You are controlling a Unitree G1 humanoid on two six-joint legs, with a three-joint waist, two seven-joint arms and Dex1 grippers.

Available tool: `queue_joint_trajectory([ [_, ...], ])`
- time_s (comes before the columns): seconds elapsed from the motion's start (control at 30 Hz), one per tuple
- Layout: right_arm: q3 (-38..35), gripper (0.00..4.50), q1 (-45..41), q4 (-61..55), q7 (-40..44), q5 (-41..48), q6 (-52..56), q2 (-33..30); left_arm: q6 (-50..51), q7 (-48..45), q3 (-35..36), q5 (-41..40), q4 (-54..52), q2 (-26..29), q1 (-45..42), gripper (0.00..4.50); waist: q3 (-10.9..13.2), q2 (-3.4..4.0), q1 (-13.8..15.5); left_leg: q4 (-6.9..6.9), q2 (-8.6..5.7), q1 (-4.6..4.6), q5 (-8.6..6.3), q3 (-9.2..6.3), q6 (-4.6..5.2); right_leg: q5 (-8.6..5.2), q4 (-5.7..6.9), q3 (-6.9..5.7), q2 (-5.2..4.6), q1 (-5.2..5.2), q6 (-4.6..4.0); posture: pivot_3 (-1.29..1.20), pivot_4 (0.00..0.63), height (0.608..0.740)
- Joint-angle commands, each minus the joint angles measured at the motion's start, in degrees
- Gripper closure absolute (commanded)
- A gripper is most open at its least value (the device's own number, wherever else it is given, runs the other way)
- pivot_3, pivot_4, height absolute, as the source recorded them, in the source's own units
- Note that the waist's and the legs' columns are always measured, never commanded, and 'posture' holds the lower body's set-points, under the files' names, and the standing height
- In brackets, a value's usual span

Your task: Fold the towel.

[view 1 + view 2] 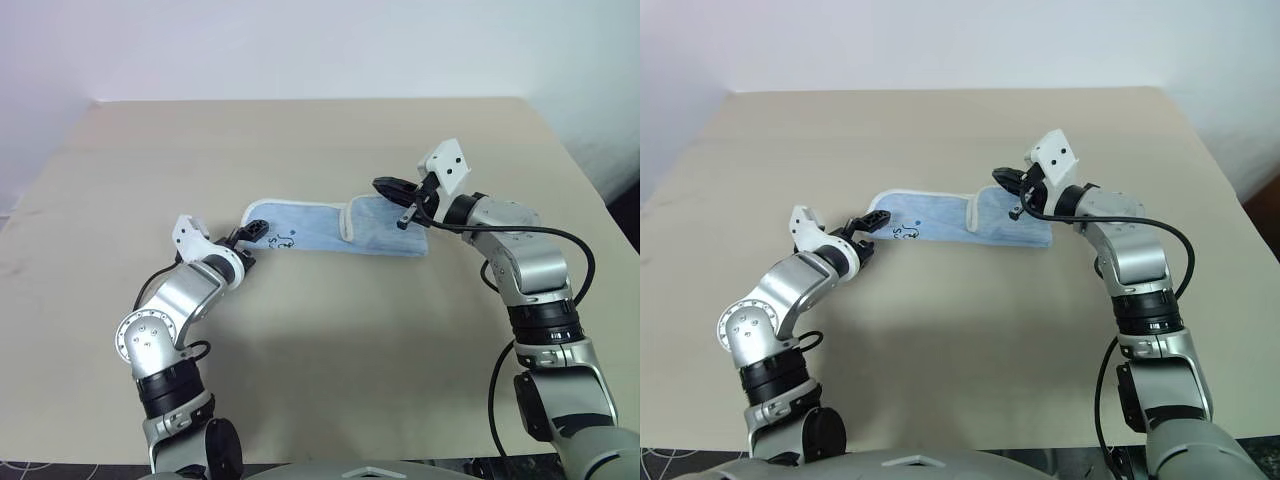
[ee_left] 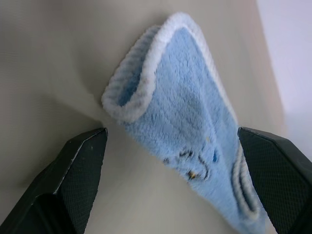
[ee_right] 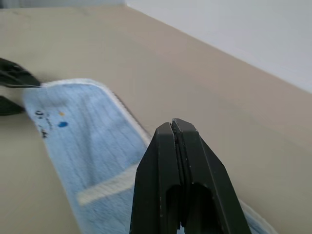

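across the middle of the beige table [image 1: 300, 150] the towel [image 1: 330, 228] lies as a long folded strip, light blue with whitish edging; its under layers are hidden. near its left end sits a small dark print, too small to read. the left gripper [image 1: 252, 233] sits at that rolled end, fingers [image 2: 80, 161] spread wide with nothing between them. the right gripper [image 1: 397, 188] hovers over the other end, fingers pressed together, holding nothing and covering part of the towel's right end.
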Motion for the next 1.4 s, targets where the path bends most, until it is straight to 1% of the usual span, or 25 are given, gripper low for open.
queue_joint_trajectory([
  [0.03, -1.7, 4.49, 1.7, -5.2, -1.0, 1.6, 1.8, -0.2, -4.9, -3.3, -0.9, 2.0, 7.6, 0.4, -4.4, 0.0, 0.0, -0.01, 0.7, 0.03, 0.01, 0.0, 0.01, 0.0, -0.02, 0.0, -0.03, 0.0, 0.02, 0.01, 0.0, 0.0, 0.15, 0.728],
  [0.13, -1.6, 4.49, 2.9, -7.6, -1.7, 2.3, 3.3, 0.1, -6.3, -5.4, -1.9, 3.4, 11.5, 0.6, -6.8, 0.0, 0.0, -0.01, 0.8, 0.04, 0.0, 0.0, 0.02, -0.01, -0.03, 0.0, -0.06, -0.03, 0.02, 0.05, 0.0, 0.0, 0.15, 0.728],
  [0.23, -1.8, 4.5, 3.9, -9.7, -2.1, 3.4, 5.0, 0.0, -6.6, -6.6, -2.3, 4.1, 13.1, 0.9, -7.6, 0.58, 0.0, -0.01, 0.8, 0.03, 0.0, 0.0, 0.02, -0.02, -0.02, 0.0, -0.06, -0.03, 0.02, 0.04, 0.01, 0.0, 0.15, 0.728],
  [0.3, -2.0, 4.5, 4.8, -11.0, -1.9, 4.1, 6.0, -0.4, -6.8, -7.4, -2.5, 4.2, 13.2, 1.0, -7.7, 1.18, 0.0, -0.02, 0.8, 0.02, 0.0, -0.02, 0.02, -0.03, -0.02, -0.01, -0.06, -0.03, 0.02, 0.01, 0.01, 0.0, 0.15, 0.728],
  [0.43, -2.9, 4.5, 7.5, -13.1, -1.4, 5.5, 7.9, -2.1, -8.3, -9.0, -1.7, 4.7, 12.8, 1.9, -8.0, 2.62, 0.0, -0.07, 0.7, 0.02, -0.01, -0.09, 0.0, -0.04, 0.0, -0.01, -0.1, -0.04, 0.02, -0.03, 0.01, 0.0, 0.15, 0.728],
  [0.6, -3.3, 4.5, 8.7, -13.6, -2.1, 5.6, 8.3, -2.8, -9.7, -10.9, -1.1, 5.5, 13.0, 3.4, -8.4, 4.32, 0.0, -0.07, 0.6, -0.06, 0.0, -0.12, -0.02, -0.03, 0.02, -0.01, -0.14, -0.04, 0.02, -0.09, 0.01, 0.0, 0.15, 0.728],
  [0.63, -3.3, 4.5, 8.9, -13.6, -2.2, 5.6, 8.3, -2.8, -10.4, -11.4, -0.8, 5.8, 12.9, 3.8, -8.5, 4.47, 0.0, -0.07, 0.6, -0.07, 0.01, -0.11, -0.02, -0.03, 0.02, -0.01, -0.13, -0.04, 0.02, -0.1, 0.01, 0.0, 0.15, 0.728],
  [0.7, -3.3, 4.5, 9.3, -13.7, -2.5, 5.4, 8.3, -2.9, -12.0, -12.6, 0.2, 6.2, 13.0, 4.8, -8.8, 4.47, 0.0, -0.07, 0.6, -0.08, 0.02, -0.12, -0.02, -0.03, 0.02, -0.01, -0.13, -0.04, 0.03, -0.11, 0.01, 0.0, 0.15, 0.728],
  [0.8, -3.4, 4.5, 10.0, -14.0, -2.8, 5.1, 8.1, -3.4, -14.2, -14.7, 1.9, 7.0, 12.9, 7.9, -9.4, 4.47, 0.0, -0.09, 0.6, -0.09, 0.02, -0.12, -0.02, -0.02, 0.01, -0.01, -0.13, -0.04, 0.03, -0.12, 0.01, 0.0, 0.15, 0.728],
  [0.83, -3.5, 4.5, 10.3, -14.1, -2.9, 5.0, 8.1, -3.6, -14.6, -15.8, 2.4, 7.3, 12.8, 9.5, -9.6, 4.47, 0.1, -0.09, 0.6, -0.1, 0.02, -0.12, -0.02, -0.02, 0.01, -0.01, -0.13, -0.04, 0.03, -0.13, 0.01, 0.0, 0.15, 0.728],
  [0.97, -4.3, 4.5, 11.0, -13.9, -3.4, 4.9, 8.1, -4.6, -15.7, -23.2, 2.9, 11.0, 12.5, 18.7, -10.5, 4.47, 0.1, -0.09, 0.6, -0.14, 0.03, -0.18, -0.01, -0.01, 0.0, -0.01, -0.11, -0.03, 0.06, -0.24, 0.01, 0.0, 0.15, 0.728],
  [1.07, -4.3, 4.5, 10.9, -12.8, -4.3, 4.2, 7.6, -5.2, -15.5, -28.0, 1.0, 13.6, 11.8, 22.6, -11.0, 4.47, 0.1, -0.09, 0.7, -0.15, 0.03, -0.19, -0.01, -0.01, 0.0, -0.01, -0.11, -0.03, 0.06, -0.25, 0.01, 0.0, 0.15, 0.728],
  [1.17, -4.4, 4.5, 10.6, -11.1, -4.9, 3.3, 6.9, -5.4, -13.6, -36.1, -7.5, 19.4, 7.6, 26.6, -12.0, 4.47, 0.1, -0.15, 0.8, -0.14, -0.01, -0.2, -0.02, -0.01, 0.01, -0.01, -0.14, -0.05, 0.01, -0.22, 0.01, 0.0, 0.15, 0.728],
  [1.27, -4.1, 4.5, 10.1, -10.5, -4.9, 3.0, 6.5, -5.2, -11.8, -44.0, -20.6, 26.6, 2.3, 28.0, -12.6, 4.47, 0.1, -0.16, 0.9, -0.14, -0.08, -0.26, -0.02, -0.01, 0.01, -0.01, -0.23, -0.06, -0.04, -0.18, 0.0, 0.0, 0.15, 0.728],
  [1.3, -3.9, 4.5, 9.8, -10.3, -5.1, 2.8, 6.5, -5.0, -11.9, -47.7, -26.3, 30.0, 0.8, 28.4, -12.6, 4.47, 0.1, -0.16, 0.8, -0.14, -0.09, -0.29, -0.02, -0.01, 0.02, -0.01, -0.27, -0.06, -0.05, -0.18, 0.0, 0.0, 0.15, 0.728],
  [1.37, -3.8, 4.5, 9.6, -10.3, -5.3, 2.7, 6.5, -4.9, -12.2, -52.0, -33.8, 35.8, -0.2, 29.0, -12.6, 4.47, 0.1, -0.15, 0.6, -0.15, -0.09, -0.34, -0.02, 0.02, 0.02, 0.0, -0.38, -0.05, -0.04, -0.2, 0.0, 0.0, 0.15, 0.728],
  [1.4, -3.8, 4.5, 9.5, -10.4, -5.3, 2.7, 6.5, -4.8, -12.4, -53.1, -36.2, 38.2, 0.0, 29.1, -12.7, 4.47, 0.1, -0.15, 0.3, -0.19, -0.09, -0.35, -0.01, 0.04, 0.0, 0.0, -0.39, -0.03, -0.03, -0.24, 0.0, 0.0, 0.15, 0.728],
])
